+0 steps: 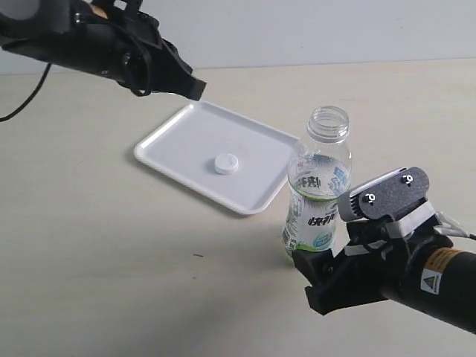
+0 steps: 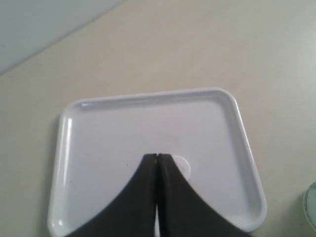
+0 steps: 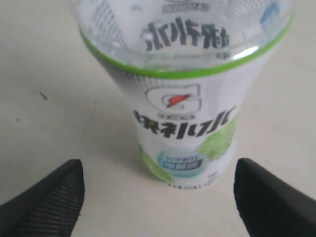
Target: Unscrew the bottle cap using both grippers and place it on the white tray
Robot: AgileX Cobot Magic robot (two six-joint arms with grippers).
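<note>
The white bottle cap [image 1: 225, 163] lies flat in the middle of the white tray [image 1: 178, 134]. The clear bottle [image 1: 318, 186] stands upright and uncapped on the table just off the tray's right corner. My left gripper [image 1: 195, 87], all black with pointed fingers, hovers above the tray's far edge, shut and holding nothing; in its wrist view the closed tips [image 2: 157, 156] partly cover the cap [image 2: 181, 167] on the tray [image 2: 148, 123]. My right gripper [image 1: 323, 279] sits low in front of the bottle, open, its fingers [image 3: 49, 197] apart from the bottle [image 3: 182, 113].
The beige table [image 1: 97, 245] spreads around the tray and bottle. A pale wall [image 1: 335, 30] runs along the back. A black cable [image 1: 26, 97] hangs at the far left.
</note>
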